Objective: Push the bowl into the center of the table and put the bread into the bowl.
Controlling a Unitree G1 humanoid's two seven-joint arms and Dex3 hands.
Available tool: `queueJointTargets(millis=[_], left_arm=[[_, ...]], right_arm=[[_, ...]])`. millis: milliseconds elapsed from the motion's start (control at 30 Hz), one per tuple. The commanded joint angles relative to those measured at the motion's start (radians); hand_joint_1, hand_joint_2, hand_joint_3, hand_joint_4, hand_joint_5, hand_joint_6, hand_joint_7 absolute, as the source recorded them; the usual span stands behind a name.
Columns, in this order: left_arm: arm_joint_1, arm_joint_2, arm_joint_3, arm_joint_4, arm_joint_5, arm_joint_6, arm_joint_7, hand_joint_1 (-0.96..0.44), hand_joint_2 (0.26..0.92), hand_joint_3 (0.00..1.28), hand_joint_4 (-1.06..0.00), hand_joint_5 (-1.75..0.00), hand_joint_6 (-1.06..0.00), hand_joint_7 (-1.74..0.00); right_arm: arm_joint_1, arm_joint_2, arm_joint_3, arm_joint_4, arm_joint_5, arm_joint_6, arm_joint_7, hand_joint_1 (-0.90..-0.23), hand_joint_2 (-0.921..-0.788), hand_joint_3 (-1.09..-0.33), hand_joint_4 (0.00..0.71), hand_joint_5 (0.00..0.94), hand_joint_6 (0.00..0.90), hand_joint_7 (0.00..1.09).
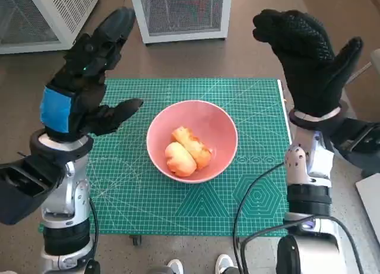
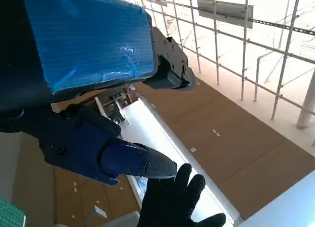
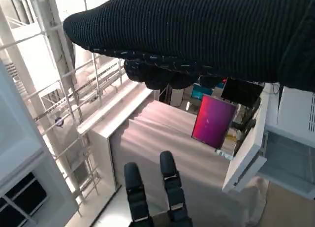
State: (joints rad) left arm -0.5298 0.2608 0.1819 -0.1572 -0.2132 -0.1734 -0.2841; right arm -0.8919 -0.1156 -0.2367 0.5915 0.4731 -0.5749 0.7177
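Left hand (image 1: 89, 78) fingers spread, gripping nothing; right hand (image 1: 312, 57) in knit glove likewise splayed and empty. Both are raised on either side of the pink bowl (image 1: 225, 128), clear of it. The smooth round bowl sits mid-mat on the gridded green cutting mat (image 1: 255, 197) and holds the lumpy golden bread (image 1: 187, 150). Only the head view shows bowl and bread; wrist views point at ceiling trusses.

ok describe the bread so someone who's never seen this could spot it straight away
Find the green cutting mat that covers the small table, then the pink bowl near its middle. The bread lies inside that bowl: pale golden-orange lumps, the only thing in it and the only food in sight.
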Motion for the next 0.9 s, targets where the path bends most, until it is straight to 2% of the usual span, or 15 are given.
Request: queueJointTargets(millis=[33, 300, 467, 733, 900], left_arm=[[-0.029, -0.009, 0.002, 0.026, -0.03, 0.019, 0.009, -0.64, 0.921, 0.22, -0.29, -0.02, -0.45, -0.07], [-0.046, -0.029, -0.017, 0.06, -0.015, 0.02, 0.028, -0.66, 0.921, 0.23, -0.3, -0.02, -0.42, -0.06], [-0.05, -0.039, -0.029, 0.085, 0.001, -0.001, 0.034, -0.67, 0.921, 0.28, -0.3, -0.01, -0.38, -0.04], [-0.065, -0.055, -0.04, 0.148, 0.035, -0.062, 0.047, -0.68, 0.921, 0.32, -0.25, 0.0, -0.34, -0.01], [-0.075, -0.073, -0.039, 0.193, 0.02, -0.103, 0.046, -0.67, 0.921, 0.33, -0.24, 0.0, -0.32, -0.01]], right_arm=[[0.012, 0.003, 0.007, -0.005, -0.018, 0.01, -0.021, -0.617, -0.921, -0.647, 0.29, 0.005, 0.428, 0.02], [0.028, 0.01, 0.026, -0.014, -0.043, 0.012, -0.048, -0.594, -0.921, -0.65, 0.288, 0.002, 0.419, 0.01], [0.036, 0.018, 0.041, -0.016, -0.069, 0.011, -0.071, -0.591, -0.921, -0.652, 0.284, 0.0, 0.414, 0.01], [0.047, 0.014, 0.056, -0.022, -0.099, 0.013, -0.099, -0.607, -0.921, -0.644, 0.28, 0.0, 0.412, 0.01], [0.049, 0.009, 0.058, -0.013, -0.105, 0.012, -0.102, -0.618, -0.921, -0.632, 0.278, 0.0, 0.413, 0.01]])
